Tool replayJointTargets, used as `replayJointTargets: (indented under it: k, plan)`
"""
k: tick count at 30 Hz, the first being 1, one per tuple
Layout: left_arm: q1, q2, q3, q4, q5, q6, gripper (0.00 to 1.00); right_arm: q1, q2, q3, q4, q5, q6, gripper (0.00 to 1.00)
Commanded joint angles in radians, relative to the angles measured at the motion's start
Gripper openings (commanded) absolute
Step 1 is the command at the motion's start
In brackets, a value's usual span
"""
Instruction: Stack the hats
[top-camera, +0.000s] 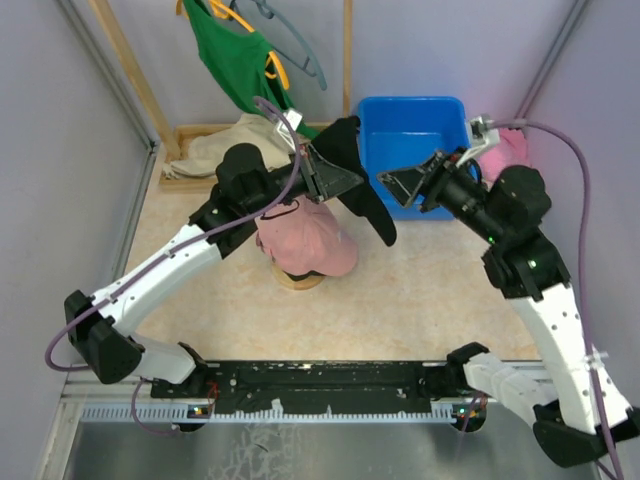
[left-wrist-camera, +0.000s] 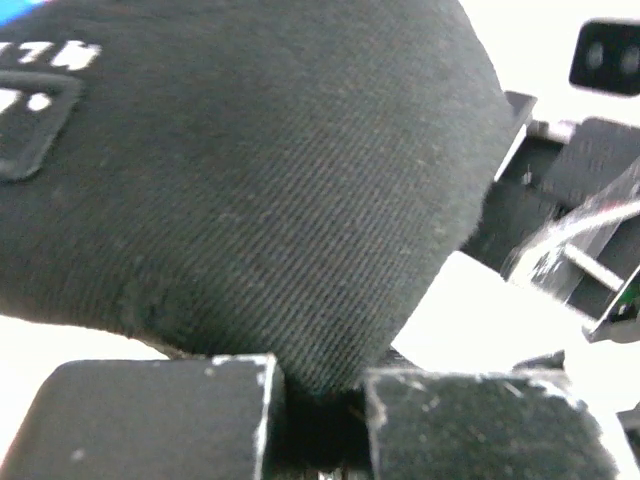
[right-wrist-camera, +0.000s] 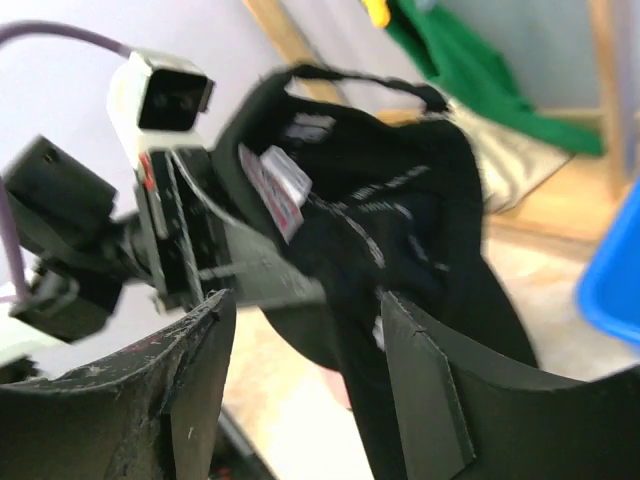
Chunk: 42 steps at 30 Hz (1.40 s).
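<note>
- The left hand (top-camera: 335, 177) is shut tight on a black hat (top-camera: 367, 207). Its fingers (left-wrist-camera: 160, 415) pinch the cloth at the edge of the hat.
- The black hat hangs up in the air from the left hand. Its brim points down. It is between the two hands.
- A pink hat (top-camera: 310, 245) sits just under the left hand, on a round wooden stand (top-camera: 298, 281) on the worktop (top-camera: 420, 290).
- The right hand (top-camera: 398, 188) is wide and holds nothing. The black hat is very near its fingers (right-wrist-camera: 190, 380). I cannot tell if they touch.
- A blue bin (top-camera: 410, 125) is just behind the right hand.
</note>
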Motion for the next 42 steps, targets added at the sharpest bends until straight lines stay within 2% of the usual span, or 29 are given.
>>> replayJointTargets:
  k: [1, 6, 12, 16, 25, 34, 42]
  plan:
    - [-0.002, -0.010, 0.115, -0.061, -0.097, -0.109, 0.00, 0.008, -0.127, -0.011, -0.062, 0.139, -0.306, 0.61]
    - [-0.001, 0.038, 0.181, -0.056, -0.079, -0.225, 0.00, 0.008, -0.302, -0.190, 0.017, 0.176, -0.471, 0.66]
    - [0.024, 0.122, 0.233, 0.034, 0.054, -0.447, 0.00, 0.008, -0.560, -0.419, 0.151, 0.240, -0.615, 0.81]
    - [0.024, 0.158, 0.258, 0.061, 0.094, -0.518, 0.00, 0.008, -0.638, -0.487, 0.187, 0.265, -0.687, 0.81]
    - [0.027, 0.167, 0.306, 0.037, 0.094, -0.526, 0.00, 0.008, -0.595, -0.483, 0.153, 0.219, -0.643, 0.73]
    - [0.048, 0.194, 0.375, 0.012, 0.130, -0.535, 0.00, 0.008, -0.563, -0.465, 0.118, 0.164, -0.612, 0.72]
    - [0.051, 0.205, 0.374, 0.049, 0.155, -0.582, 0.00, 0.008, -0.518, -0.477, 0.172, 0.168, -0.613, 0.70]
